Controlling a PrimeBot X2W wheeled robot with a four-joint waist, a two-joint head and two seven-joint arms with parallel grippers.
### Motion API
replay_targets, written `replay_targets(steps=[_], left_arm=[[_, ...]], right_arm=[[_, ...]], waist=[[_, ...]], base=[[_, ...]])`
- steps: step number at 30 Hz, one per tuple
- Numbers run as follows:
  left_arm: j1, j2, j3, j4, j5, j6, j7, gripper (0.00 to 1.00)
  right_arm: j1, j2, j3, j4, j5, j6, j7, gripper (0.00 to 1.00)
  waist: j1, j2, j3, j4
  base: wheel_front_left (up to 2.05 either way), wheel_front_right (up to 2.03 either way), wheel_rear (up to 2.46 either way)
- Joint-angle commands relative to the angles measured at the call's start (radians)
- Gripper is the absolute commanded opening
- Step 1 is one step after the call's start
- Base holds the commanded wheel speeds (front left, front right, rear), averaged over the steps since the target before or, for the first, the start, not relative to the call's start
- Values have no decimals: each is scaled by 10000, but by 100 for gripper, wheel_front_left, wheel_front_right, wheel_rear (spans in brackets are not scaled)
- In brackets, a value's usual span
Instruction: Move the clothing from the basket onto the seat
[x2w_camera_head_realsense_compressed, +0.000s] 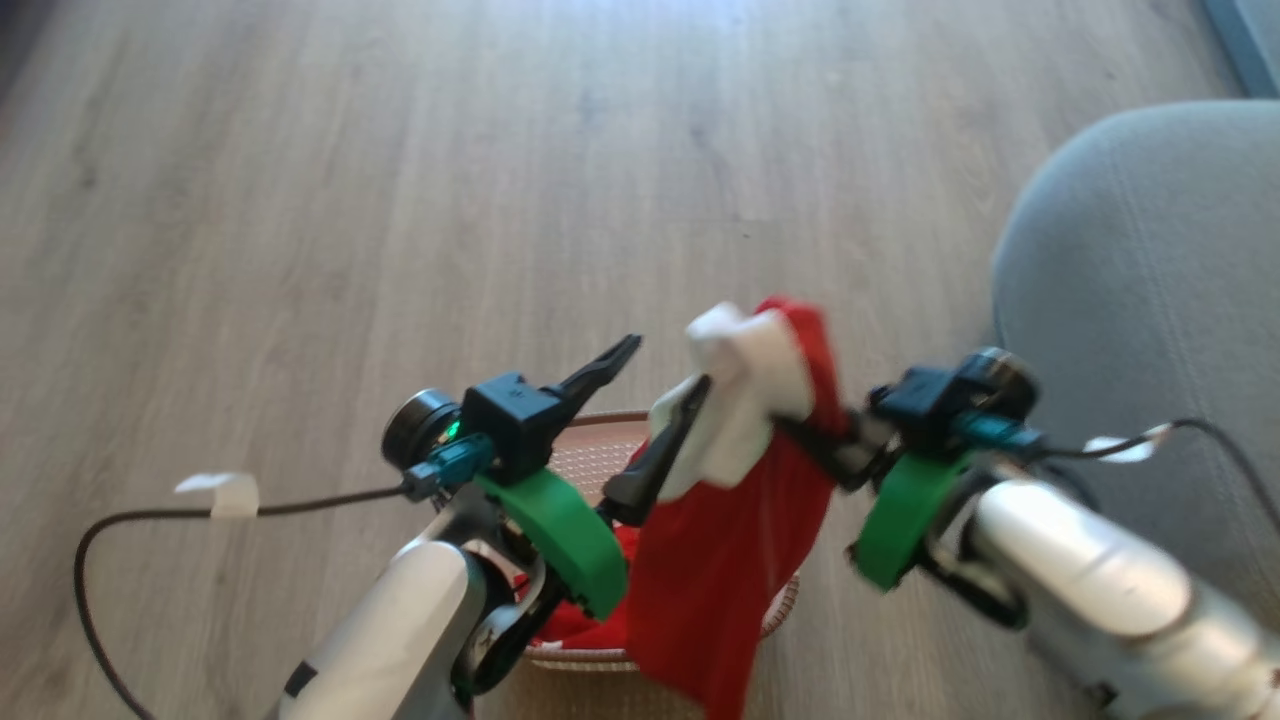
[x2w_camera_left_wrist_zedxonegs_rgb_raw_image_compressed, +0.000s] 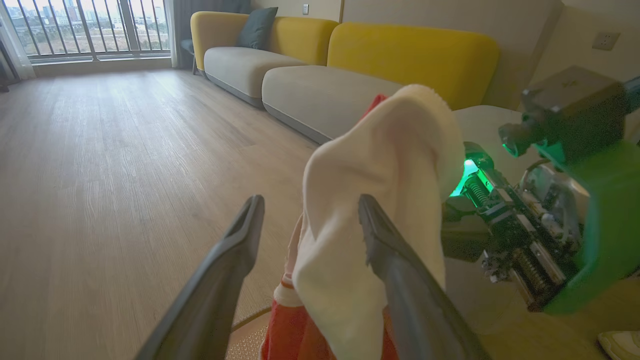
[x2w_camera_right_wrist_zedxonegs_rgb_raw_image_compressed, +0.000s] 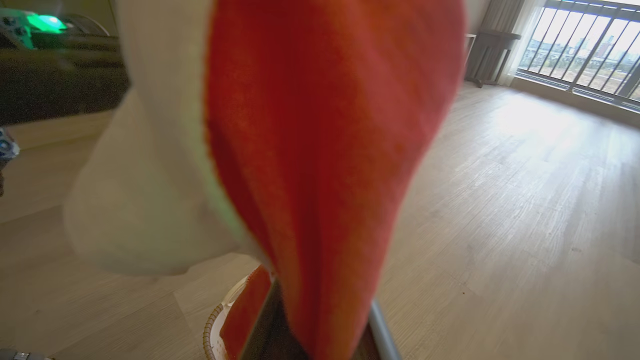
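Hanging clothing (x2w_camera_head_realsense_compressed: 720, 560) pinched in right claw (x2w_camera_head_realsense_compressed: 815, 440).

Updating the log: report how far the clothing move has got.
Done: nothing yet; the visible part of the seat holds no clothing. In hand: the right gripper is shut on a red-and-white garment hanging above the basket, with the left gripper open beside it. Left: carry that garment to the seat, then fetch the red fabric lying in the basket.
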Motion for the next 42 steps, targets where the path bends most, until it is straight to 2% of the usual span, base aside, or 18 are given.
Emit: replay_targets(steps=[1,7,12,23,29,35,38,42], left_arm=[[-296,111,445,-115,105,68,-296,100],[-82,-221,220,919,239,16,-1334,100],[39,-608,-140,1784,327,-75,-1952,100],[60,-1077,-632,2681,194,-242,-2377,100],[-31,-1140,-669,2871,174,-276,-2420,100],[-144,-1167,-702,2863,241,-288,-2429,100],[-328,-1174,-708,2820,341,-233,-2430,100],[-989,-1181,-752,2733,625,-102,-2431,100]], right_arm=[[-252,-247,-370,-384,-77,-4,-67,0],[74,-932,-1659,-972,-378,-4,-67,0],[484,-1182,-2357,-1317,-566,-4,-67,0],[1249,-1487,-3307,-1608,-724,-4,-67,0],[1613,-1598,-3777,-1788,-759,-4,-67,0],[1840,-1558,-4147,-1899,-756,-4,-67,0],[1705,-1242,-4926,-1577,-583,-4,-67,0],[955,-686,-6489,-924,-920,-4,-67,0]], waist=[[0,0,131,-333],[0,0,318,-1285],[0,0,371,-2194],[0,0,362,-3369],[0,0,297,-3535],[0,0,533,-3419],[0,0,1082,-3278],[0,0,2496,-2916]], base=[[0,0,0],[0,0,0],[0,0,0],[0,0,0],[0,0,0],[0,0,0],[0,0,0],[0,0,0]])
